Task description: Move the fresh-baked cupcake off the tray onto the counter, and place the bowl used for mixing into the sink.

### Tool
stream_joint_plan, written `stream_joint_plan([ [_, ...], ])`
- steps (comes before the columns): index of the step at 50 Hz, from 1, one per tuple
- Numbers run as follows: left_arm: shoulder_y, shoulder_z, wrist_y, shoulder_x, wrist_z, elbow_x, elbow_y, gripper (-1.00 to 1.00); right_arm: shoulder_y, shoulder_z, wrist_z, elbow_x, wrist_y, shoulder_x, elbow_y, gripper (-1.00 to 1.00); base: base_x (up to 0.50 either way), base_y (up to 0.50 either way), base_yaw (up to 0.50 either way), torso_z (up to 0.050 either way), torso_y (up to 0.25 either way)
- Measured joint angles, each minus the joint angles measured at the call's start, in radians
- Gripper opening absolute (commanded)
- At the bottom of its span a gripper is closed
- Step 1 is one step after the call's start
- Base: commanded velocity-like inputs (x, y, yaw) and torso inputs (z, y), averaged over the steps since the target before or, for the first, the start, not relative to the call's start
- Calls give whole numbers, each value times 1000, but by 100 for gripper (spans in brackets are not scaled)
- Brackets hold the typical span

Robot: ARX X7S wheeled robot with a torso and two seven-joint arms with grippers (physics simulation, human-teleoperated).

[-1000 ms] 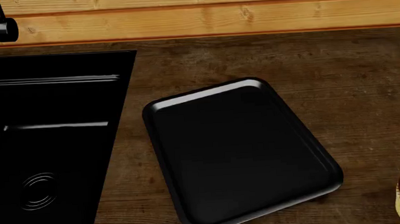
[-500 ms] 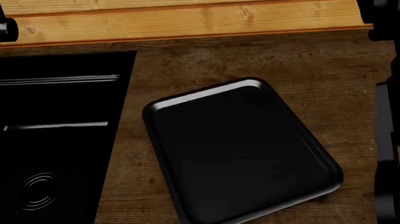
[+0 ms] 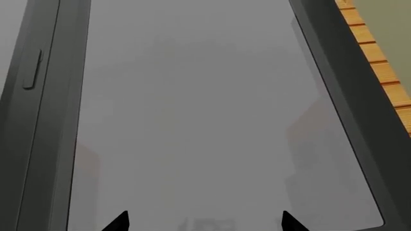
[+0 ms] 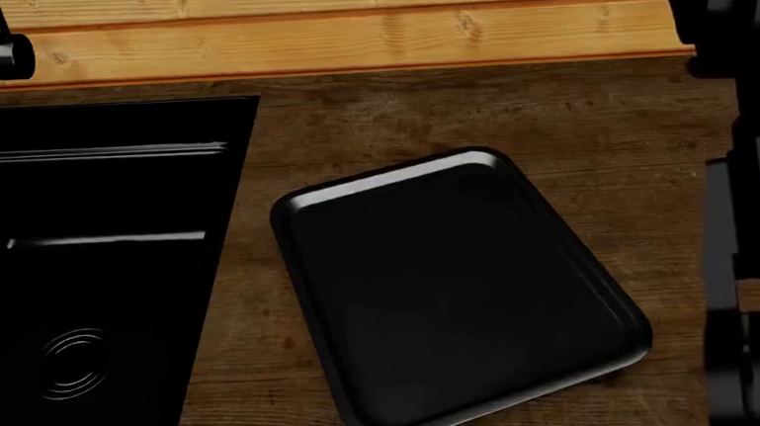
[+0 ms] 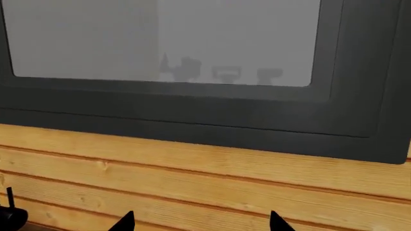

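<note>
- Left wrist: my left hand (image 3: 202,222) shows spread tips, facing a cabinet door.
- Head: tray (image 4: 451,288) empty on the surface (image 4: 613,129), sink (image 4: 95,290) beside; cupcake and bowl unseen. I judge the bowl step comes next, and I must find it.
- Right wrist: my right hand (image 5: 200,221) has its tips apart, facing wall boards (image 5: 192,183).

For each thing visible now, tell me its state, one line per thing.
Flat black rectangular tray: empty, flat on the counter.
Deep black sink: nothing visible inside.
Dark brown wood-plank counter: carries the tray.
Left gripper: fingertips apart, holding nothing.
Right gripper: fingertips apart, holding nothing.
</note>
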Motion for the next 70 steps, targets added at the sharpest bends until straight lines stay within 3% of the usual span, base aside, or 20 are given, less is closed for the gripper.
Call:
stream_joint_plan([
  [39,-3,7,-12,-8,-11,-7,20,100,-98,73,65,69,20,-22,-41,100,0,0,0,0,0],
  [70,0,8,-8,-9,-6,-20,26,100,-94,80,51,66,-59,-27,-57,100,0,0,0,0,0],
])
